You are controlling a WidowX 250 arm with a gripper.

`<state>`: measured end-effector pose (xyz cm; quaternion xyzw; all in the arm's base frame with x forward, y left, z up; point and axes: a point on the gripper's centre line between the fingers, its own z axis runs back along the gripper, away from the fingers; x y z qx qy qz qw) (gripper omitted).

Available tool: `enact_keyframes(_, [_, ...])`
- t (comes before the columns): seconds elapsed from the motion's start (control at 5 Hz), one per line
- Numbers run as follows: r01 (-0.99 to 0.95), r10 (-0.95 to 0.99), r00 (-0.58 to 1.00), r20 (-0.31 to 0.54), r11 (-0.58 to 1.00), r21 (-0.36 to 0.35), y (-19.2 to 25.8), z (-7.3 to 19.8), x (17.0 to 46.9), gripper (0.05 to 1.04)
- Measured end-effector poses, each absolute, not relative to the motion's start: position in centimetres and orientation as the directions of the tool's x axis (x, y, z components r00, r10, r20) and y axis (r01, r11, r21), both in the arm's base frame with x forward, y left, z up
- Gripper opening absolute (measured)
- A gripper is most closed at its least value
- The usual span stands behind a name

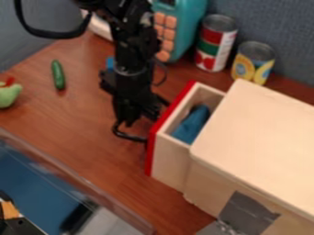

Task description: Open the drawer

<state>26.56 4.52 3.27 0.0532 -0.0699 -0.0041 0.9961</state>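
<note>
The black arm (131, 53) enters from the top edge at about eleven o'clock and runs almost straight down toward six. Its black gripper (140, 112) hangs low, just off the middle on the nine o'clock side. A thick black cable (52, 33) loops out from the arm toward ten o'clock.

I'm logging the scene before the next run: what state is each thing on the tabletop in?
Drawer: pulled out partway
Wooden cabinet: upright, top panel on
Blue cloth: bunched, inside the drawer
Red-and-green food can: standing upright
Yellow-labelled food can: standing upright
Cucumber: whole, lying flat
</note>
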Motion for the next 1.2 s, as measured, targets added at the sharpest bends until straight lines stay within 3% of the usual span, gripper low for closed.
enact_keyframes(1.2, [0.024,-0.036,0.994,0.104,0.993,0.116,7.5,3.6,25.9,0.128])
